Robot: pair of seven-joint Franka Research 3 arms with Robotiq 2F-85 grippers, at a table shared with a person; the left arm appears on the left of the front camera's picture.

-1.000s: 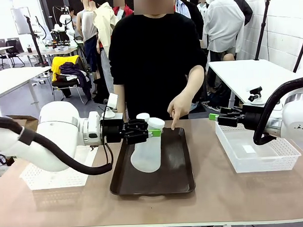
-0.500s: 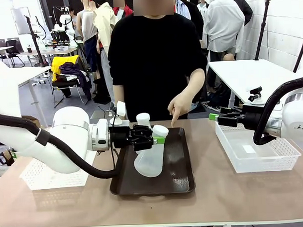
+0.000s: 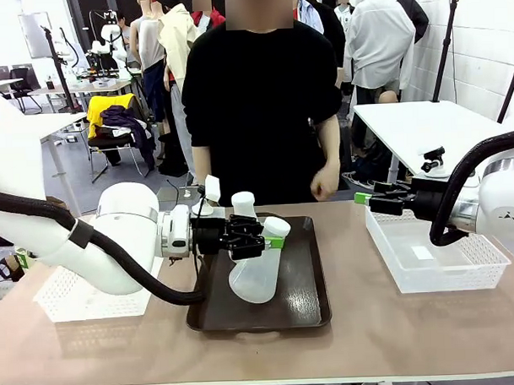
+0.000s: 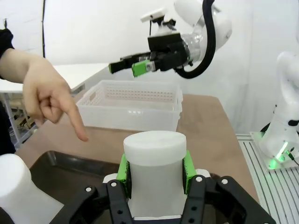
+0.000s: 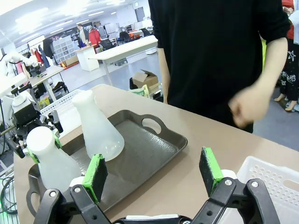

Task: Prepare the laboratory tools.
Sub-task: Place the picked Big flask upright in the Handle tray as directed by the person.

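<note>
Left gripper (image 3: pixel 274 241) clamped on tilted flask (image 3: pixel 258 273) neck over tray (image 3: pixel 316 313); base should be set down flat. Right gripper (image 3: pixel 359 199) jaws apart.

Tan table (image 3: pixel 397 323), dark brown tray (image 3: pixel 307 305), two white mesh baskets (image 3: pixel 437 266)

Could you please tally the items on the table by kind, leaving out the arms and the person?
Conical flasks: 2, one upright, one held tilted
White mesh baskets: 2, left and right
Dark brown tray: 1
Total: 5
</note>
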